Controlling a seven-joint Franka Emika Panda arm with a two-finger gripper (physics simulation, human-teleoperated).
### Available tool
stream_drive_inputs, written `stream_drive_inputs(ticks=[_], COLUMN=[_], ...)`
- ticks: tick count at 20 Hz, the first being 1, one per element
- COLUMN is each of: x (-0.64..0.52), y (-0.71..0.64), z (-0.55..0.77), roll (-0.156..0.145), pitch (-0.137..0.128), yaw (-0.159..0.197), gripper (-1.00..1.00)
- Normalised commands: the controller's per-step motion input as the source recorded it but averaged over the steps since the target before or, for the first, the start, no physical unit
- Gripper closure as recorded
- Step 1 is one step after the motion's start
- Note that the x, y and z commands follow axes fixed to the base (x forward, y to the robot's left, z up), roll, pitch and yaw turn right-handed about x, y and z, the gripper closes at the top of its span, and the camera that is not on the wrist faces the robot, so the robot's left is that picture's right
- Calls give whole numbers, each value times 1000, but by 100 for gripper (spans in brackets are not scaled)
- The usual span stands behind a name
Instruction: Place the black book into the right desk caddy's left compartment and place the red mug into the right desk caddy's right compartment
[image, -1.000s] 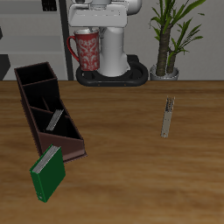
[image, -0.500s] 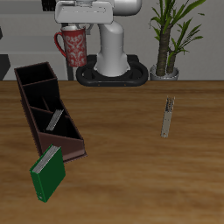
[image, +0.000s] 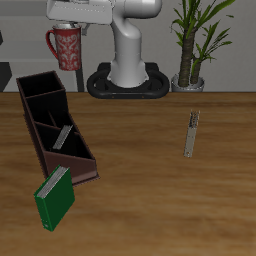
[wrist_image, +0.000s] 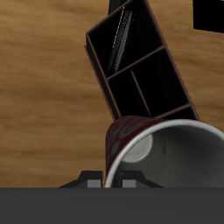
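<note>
Red mug (image: 66, 46) held aloft by the clamped gripper (image: 72, 22), high behind the dark caddy (image: 84, 166). Caddy on the table (image: 140, 150), green book (image: 55, 196) leaning at its front end. Grey book (image: 191, 134) upright, well apart, nearer the potted plant (image: 195, 40).

My exterior camera looks down from the front; my wrist camera hangs close above the long maroon-brown open-topped caddy (image: 55, 137) (wrist_image: 140, 70), which both share
</note>
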Motion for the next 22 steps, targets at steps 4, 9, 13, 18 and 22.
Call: stream_drive_inputs(ticks=[4, 9, 13, 18, 22], x=[-106, -251, -171, -43, 107], y=[-155, -199, -166, -176, -258], z=[9, 10, -22, 93, 118], roll=[-18, -3, -17, -18, -34], pitch=[12, -6, -12, -19, -9], yaw=[-6, 18, 39, -21, -78], gripper=[100, 100, 100, 100, 100])
